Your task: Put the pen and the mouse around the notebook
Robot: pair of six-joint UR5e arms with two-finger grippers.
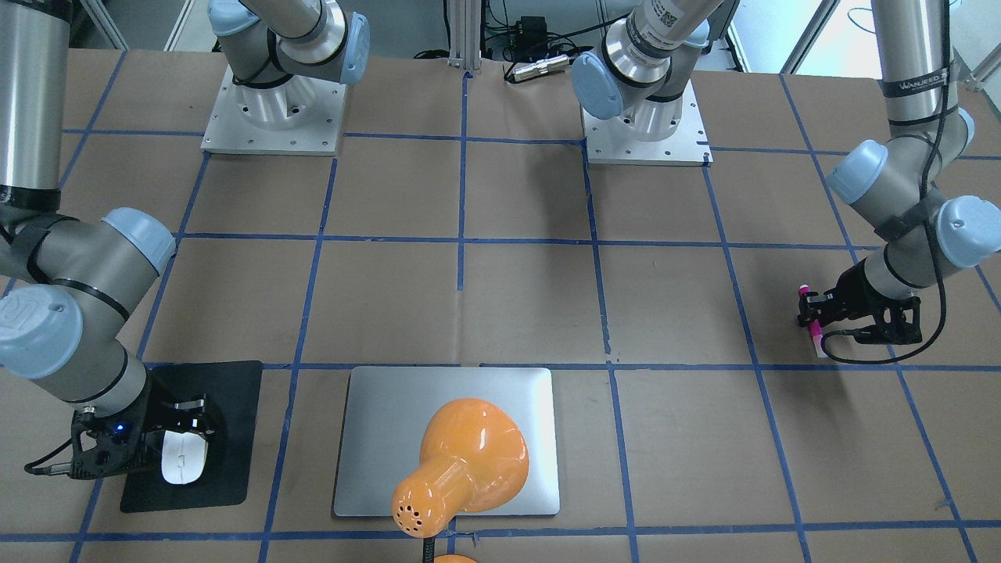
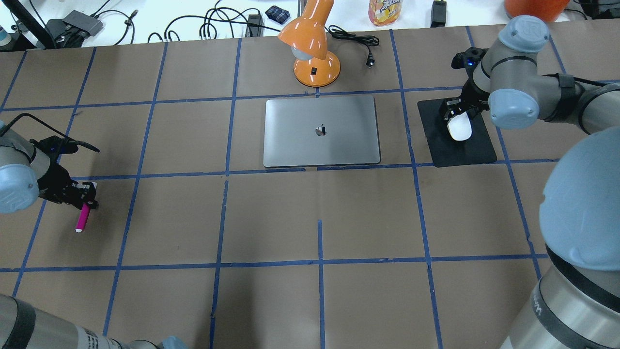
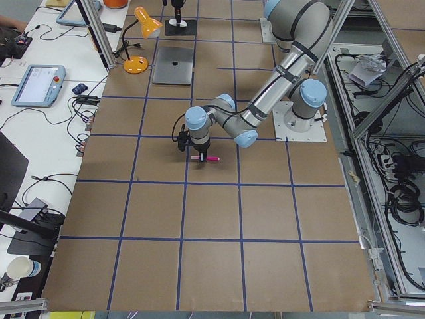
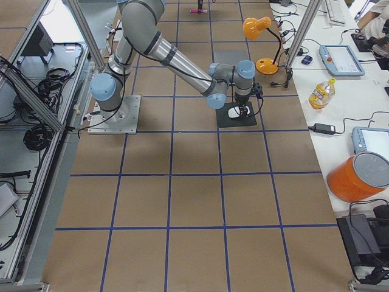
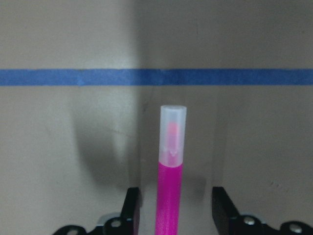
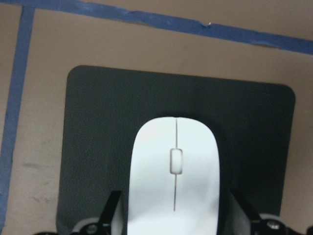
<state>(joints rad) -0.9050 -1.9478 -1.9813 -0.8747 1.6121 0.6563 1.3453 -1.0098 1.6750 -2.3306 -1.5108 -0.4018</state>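
The silver-grey notebook [image 2: 322,145] lies closed at the far middle of the table. To its right the white mouse [image 2: 459,129] rests on a black mat [image 2: 465,154]. My right gripper [image 2: 457,112] reaches down over it, and in the right wrist view its fingers [image 6: 113,210] flank the mouse [image 6: 174,181] with thin gaps, open. Far to the left the magenta pen [image 2: 83,217] lies on the table. My left gripper [image 2: 87,196] straddles the pen [image 5: 170,186], its fingers [image 5: 131,205] standing apart from the barrel, open.
An orange desk lamp [image 2: 315,53] stands just behind the notebook, and its shade [image 1: 469,461] hangs over the lid in the front-facing view. A power cord [image 2: 356,41] trails right of the lamp. Blue tape lines [image 2: 319,242] grid the brown table.
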